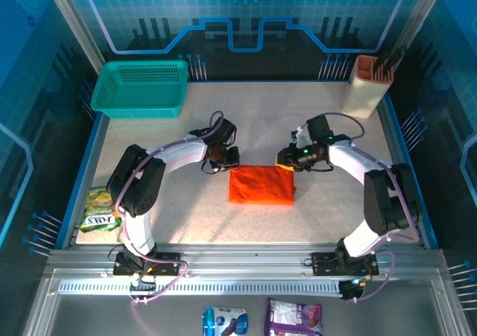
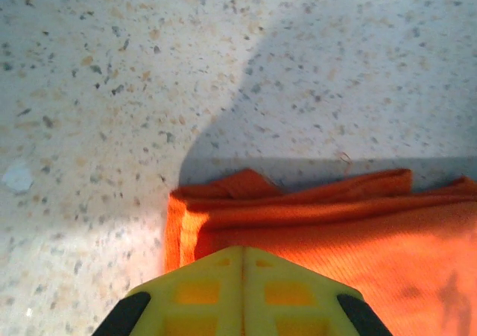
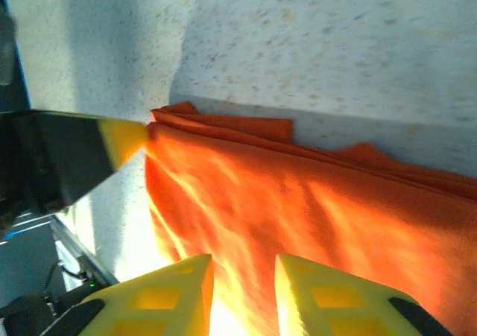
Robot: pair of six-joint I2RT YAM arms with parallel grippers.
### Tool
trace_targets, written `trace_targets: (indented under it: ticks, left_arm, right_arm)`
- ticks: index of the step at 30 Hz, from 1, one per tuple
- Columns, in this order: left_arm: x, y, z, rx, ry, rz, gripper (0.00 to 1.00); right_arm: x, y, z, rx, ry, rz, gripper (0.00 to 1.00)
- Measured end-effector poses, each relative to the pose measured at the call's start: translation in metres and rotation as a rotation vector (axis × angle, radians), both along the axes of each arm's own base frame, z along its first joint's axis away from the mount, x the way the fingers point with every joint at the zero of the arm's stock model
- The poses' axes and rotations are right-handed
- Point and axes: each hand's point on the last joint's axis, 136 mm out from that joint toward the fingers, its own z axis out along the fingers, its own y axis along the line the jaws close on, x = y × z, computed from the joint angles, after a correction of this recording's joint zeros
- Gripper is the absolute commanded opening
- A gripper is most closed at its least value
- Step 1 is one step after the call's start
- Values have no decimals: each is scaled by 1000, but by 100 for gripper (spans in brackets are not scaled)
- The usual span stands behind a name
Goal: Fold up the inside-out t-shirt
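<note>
Inside-out t-shirt (image 1: 261,185) folded, left hand (image 2: 242,255) together, right hand (image 3: 244,265) apart, snack packet (image 1: 100,210) lettering blurred

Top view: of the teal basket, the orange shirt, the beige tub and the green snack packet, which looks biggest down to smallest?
1. the teal basket, clearly largest.
2. the orange shirt and the beige tub look about alike; the tub stands upright, nearer the camera, so I won't rank them.
3. the green snack packet, smallest.
</note>
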Motion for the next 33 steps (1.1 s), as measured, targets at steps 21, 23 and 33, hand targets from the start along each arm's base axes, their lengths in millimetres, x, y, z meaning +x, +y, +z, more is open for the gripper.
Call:
trace_targets:
  ticks: [21, 23, 33]
  left_arm:
    - [-62, -82, -20, 44, 93, -215, 4]
    - [-62, -82, -21, 48, 98, -215, 4]
    - [-62, -82, -24, 58, 110, -218, 3]
  right_arm:
    - [-50, -37, -58, -192, 128, 5, 54]
    - [-50, -36, -62, -192, 132, 8, 54]
    - [-51, -33, -70, -172, 147, 4, 42]
